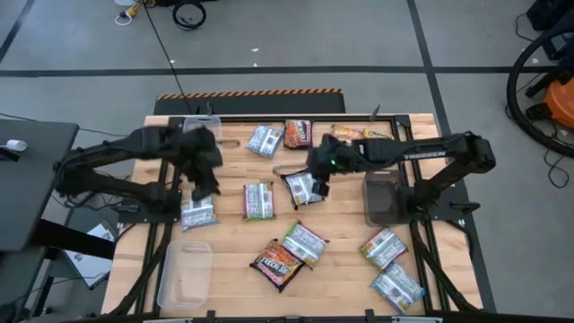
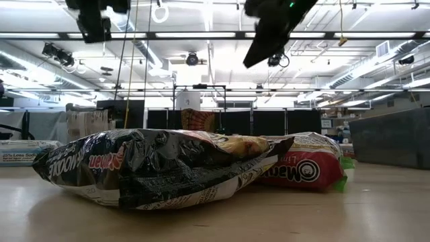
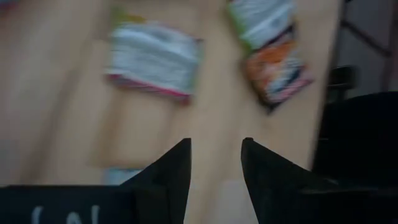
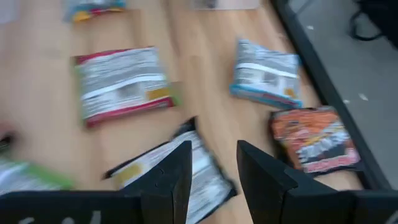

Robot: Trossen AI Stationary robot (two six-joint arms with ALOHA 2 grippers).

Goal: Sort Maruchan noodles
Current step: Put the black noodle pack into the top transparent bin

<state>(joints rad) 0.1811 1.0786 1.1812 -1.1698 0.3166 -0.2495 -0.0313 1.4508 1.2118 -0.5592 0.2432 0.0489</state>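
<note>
While both arms hang above the wooden worktop (image 1: 233,193), neither has hold of a packet. The left gripper (image 1: 204,184) hovers near the left edge, its fingers (image 3: 177,171) parted by a narrow gap with bare wood showing between them; a blue-white packet (image 1: 197,213) lies flat on the boards just below it, apart from the fingers. The right gripper (image 1: 318,175) hovers over the middle of the worktop, its fingers (image 4: 180,174) likewise a little apart and empty, and directly under them lies a dark-edged white packet (image 1: 300,188), not touched as far as the wrist view shows. Between the two grippers rests a red-and-green packet (image 1: 258,200). Toward the far edge sit another blue-white packet (image 1: 265,141), a dark brown-orange packet (image 1: 298,134) and a yellow-red packet (image 1: 352,133). Near the front edge a green-white packet (image 1: 305,242) overlaps a second dark brown-orange packet (image 1: 276,264), and two more packets (image 1: 384,248) lie by the front right corner. A clear bin (image 1: 185,274) stands at the front left corner and a dark bin (image 1: 387,199) along the right edge.
</note>
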